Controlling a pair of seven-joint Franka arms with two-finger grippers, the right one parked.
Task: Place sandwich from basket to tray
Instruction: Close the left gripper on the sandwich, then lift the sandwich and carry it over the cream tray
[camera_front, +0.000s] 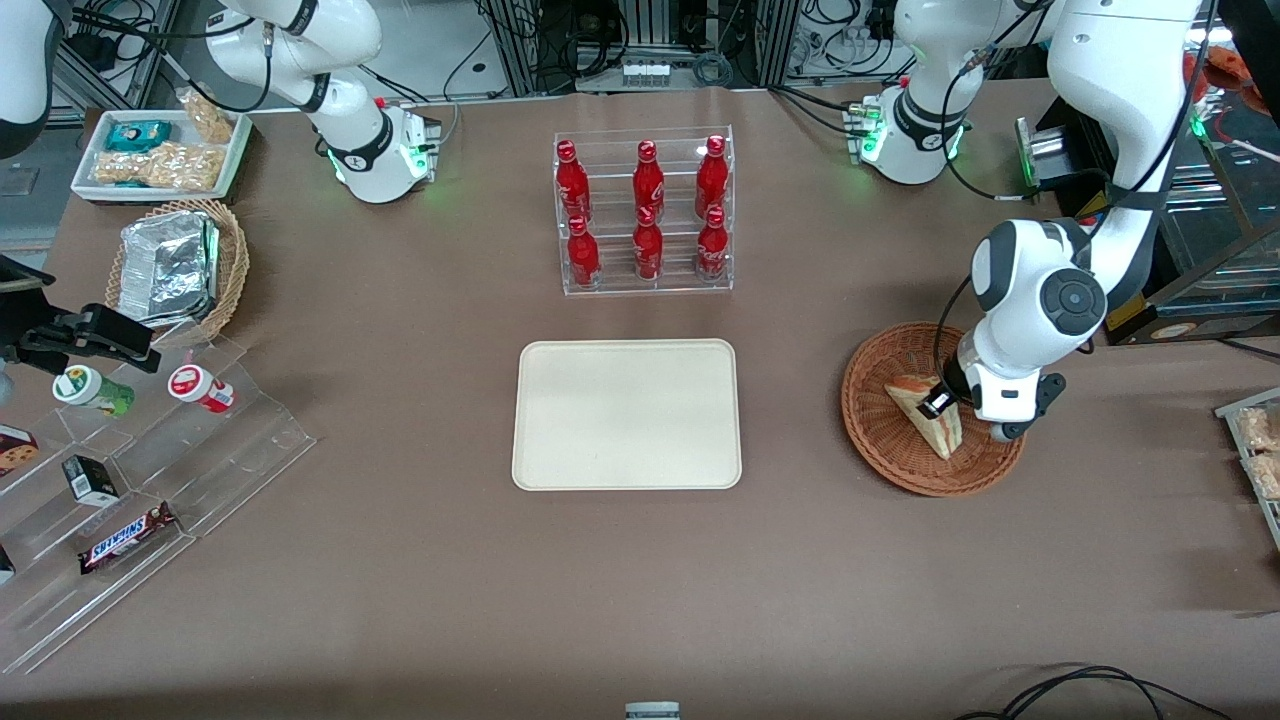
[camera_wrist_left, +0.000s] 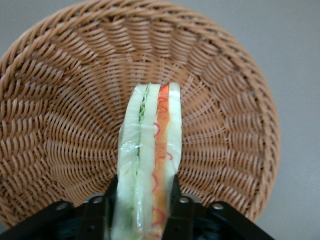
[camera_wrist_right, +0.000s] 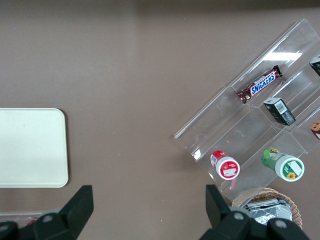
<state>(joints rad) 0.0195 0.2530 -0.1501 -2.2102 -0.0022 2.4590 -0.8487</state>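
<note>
Transfer barely begun: at right of the front frame the gripper (camera_front: 944, 404) is clamped on the sandwich (camera_front: 925, 412), which sits in the basket (camera_front: 872, 420), while the tray (camera_front: 627, 414) at centre awaits delivery.

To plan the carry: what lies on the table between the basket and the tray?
Front view: only bare table; gripper holds the sandwich in the basket, tray apart.
</note>
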